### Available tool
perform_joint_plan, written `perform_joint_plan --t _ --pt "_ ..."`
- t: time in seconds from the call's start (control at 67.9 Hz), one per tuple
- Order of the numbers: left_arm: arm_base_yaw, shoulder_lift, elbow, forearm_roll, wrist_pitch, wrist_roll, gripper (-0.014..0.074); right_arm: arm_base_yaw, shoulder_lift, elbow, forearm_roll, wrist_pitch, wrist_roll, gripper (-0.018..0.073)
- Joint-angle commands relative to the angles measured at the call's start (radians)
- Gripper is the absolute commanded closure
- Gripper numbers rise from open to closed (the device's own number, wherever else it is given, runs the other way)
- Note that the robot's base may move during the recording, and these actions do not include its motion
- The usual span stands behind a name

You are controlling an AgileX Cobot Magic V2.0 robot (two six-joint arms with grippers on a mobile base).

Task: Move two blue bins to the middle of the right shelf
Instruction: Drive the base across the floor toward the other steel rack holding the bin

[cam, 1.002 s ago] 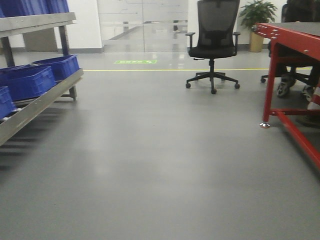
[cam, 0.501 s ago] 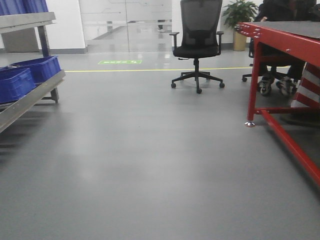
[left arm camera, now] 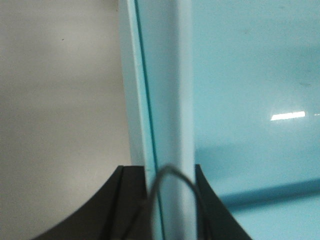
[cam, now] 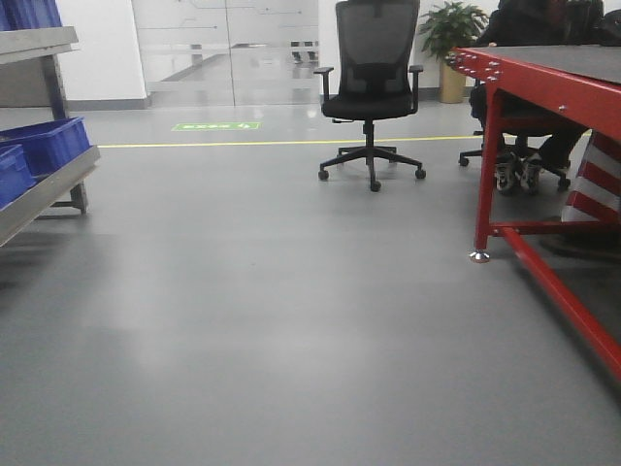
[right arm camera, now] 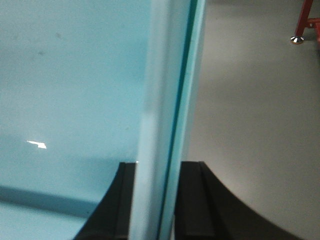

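Note:
Two pale sky-blue bins seem nested, since two rim layers run side by side with a thin dark line between them. In the left wrist view the smooth inside of the bins [left arm camera: 250,75] fills the right half, and my left gripper [left arm camera: 170,170] is shut on their rim, one black finger on each side. In the right wrist view the bins' inside [right arm camera: 75,75] fills the left half, and my right gripper [right arm camera: 157,165] is shut on the opposite rim. Neither the bins nor the arms show in the front view. The right shelf is out of view.
A metal shelf [cam: 44,184] with royal-blue crates [cam: 49,144] stands at the left edge. A black office chair [cam: 370,87] is ahead, and a red-framed table [cam: 543,83] with a low rail [cam: 568,301] is at the right. A seated person's feet [cam: 514,173] show under the table. Grey floor [cam: 272,320] lies between.
The front view has swung to the right. The left shelf, chair and red table have all slid leftward in the frame, and less of the shelf shows.

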State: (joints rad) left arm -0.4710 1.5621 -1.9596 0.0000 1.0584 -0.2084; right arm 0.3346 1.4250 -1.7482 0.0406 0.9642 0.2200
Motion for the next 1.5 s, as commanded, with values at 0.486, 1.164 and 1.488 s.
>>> perform_joint_plan --t 0.486,1.164,1.488 --pt "-0.006 -0.028 -0.02 -0.041 -0.09 0.014 0.0707 -0.002 -0.012 -0.015 -0.011 -0.074 -0.001 0.0713" --pt "-0.004 -0.028 -0.02 -0.012 -0.09 0.014 0.0707 -0.002 -0.012 -0.015 -0.011 -0.074 -0.001 0.0713" --pt "-0.004 -0.028 -0.02 -0.012 -0.09 0.014 0.0707 -0.002 -0.012 -0.015 -0.011 -0.074 -0.001 0.0713"
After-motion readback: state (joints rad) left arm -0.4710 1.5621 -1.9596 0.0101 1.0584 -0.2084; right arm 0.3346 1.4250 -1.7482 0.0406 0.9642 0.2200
